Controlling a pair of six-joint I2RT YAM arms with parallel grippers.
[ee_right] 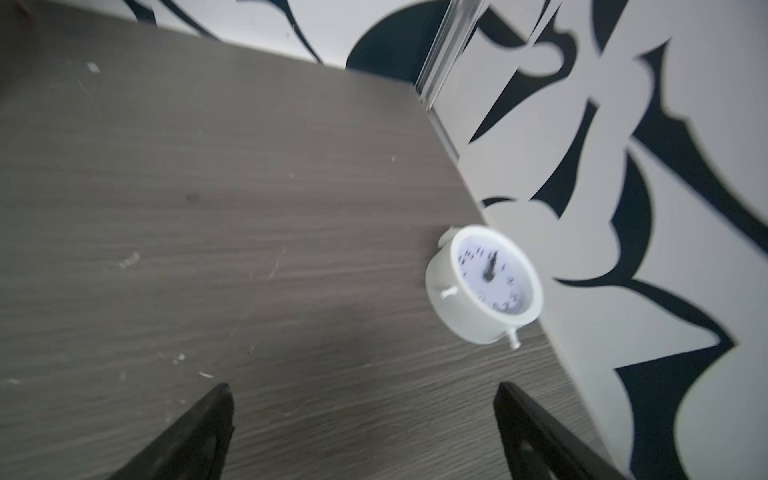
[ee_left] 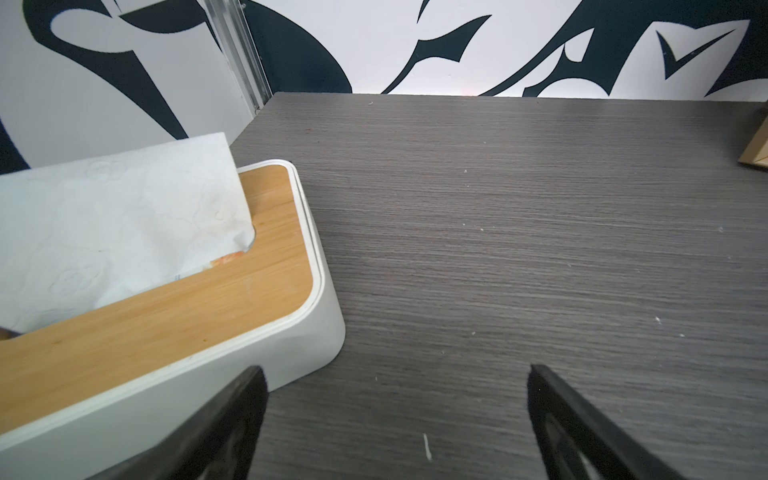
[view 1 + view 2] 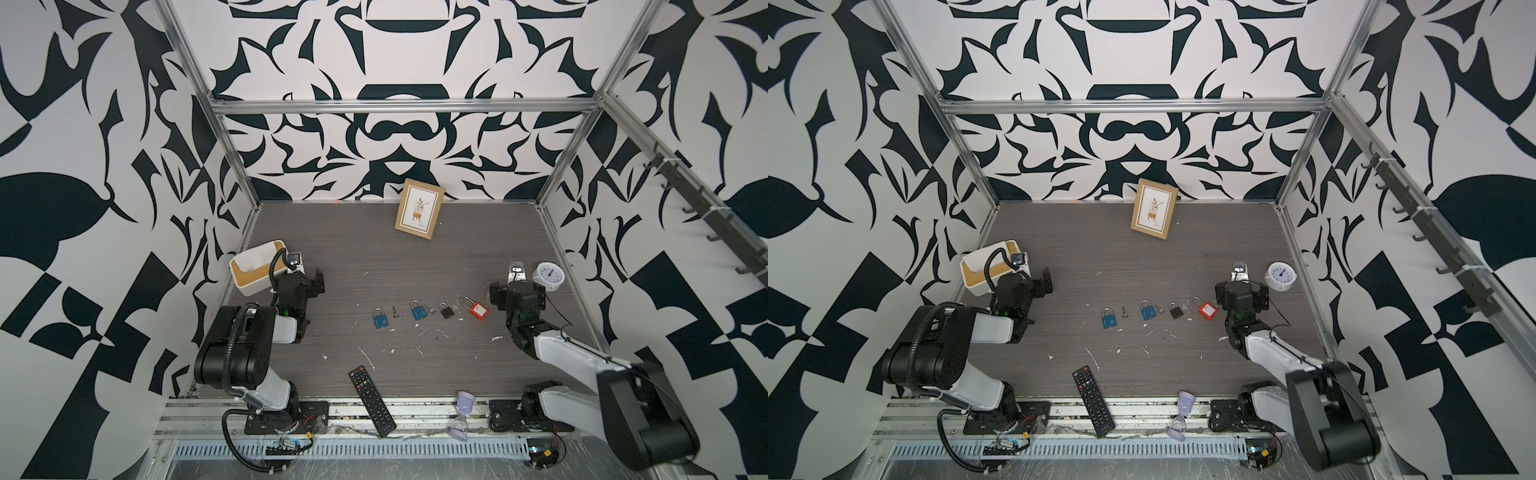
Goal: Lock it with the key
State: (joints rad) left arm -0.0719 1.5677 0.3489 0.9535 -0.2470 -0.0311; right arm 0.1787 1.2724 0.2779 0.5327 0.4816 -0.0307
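Locks: four in a row mid-table, from the left: first blue lock (image 3: 380,319), second blue lock (image 3: 417,310), black lock (image 3: 446,310), red lock (image 3: 478,309).
Keys: one key (image 3: 394,311) lies just right of the first blue lock. There are small keys by the next two locks.
Left gripper (image 2: 395,370): jaws spread wide with nothing between them, over bare table (image 3: 353,249), left of the row.
Right gripper (image 1: 363,386): also wide apart and empty, just right of the red lock.
Box: one tissue box (image 3: 249,274), far left, beside the left gripper.
Clock: one clock (image 3: 548,275), at the right edge.
Frame: one frame (image 3: 419,209), far centre.
Remote: one remote (image 3: 371,400), over the near edge.
Hourglass: one hourglass (image 3: 462,415), on the near rail.
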